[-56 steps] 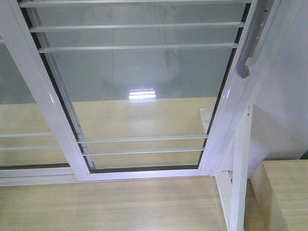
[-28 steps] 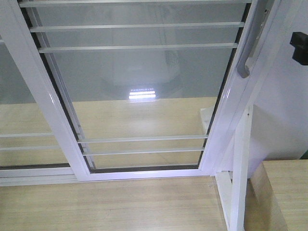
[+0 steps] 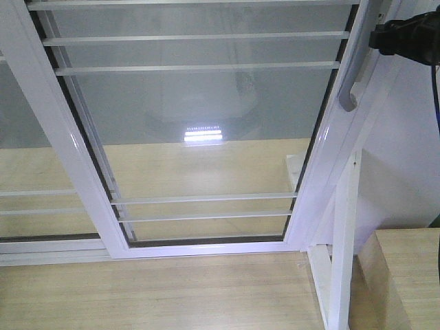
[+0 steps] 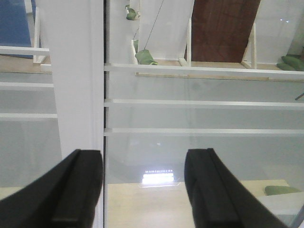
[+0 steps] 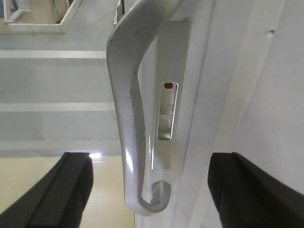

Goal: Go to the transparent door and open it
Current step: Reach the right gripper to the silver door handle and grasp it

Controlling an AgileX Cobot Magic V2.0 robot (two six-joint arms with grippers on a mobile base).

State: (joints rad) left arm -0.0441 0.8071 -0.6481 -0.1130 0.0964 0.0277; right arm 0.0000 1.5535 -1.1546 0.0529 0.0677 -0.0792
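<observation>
The right tool is gaping wide, its two dark fingers sitting on either side of the curved grey handle and apart from it. The left tool is also standing wide open, facing the glass beside a white frame post. The transparent door is filling the front view, with the handle on its right stile and its bottom rail meeting the pale wooden floor.
</observation>
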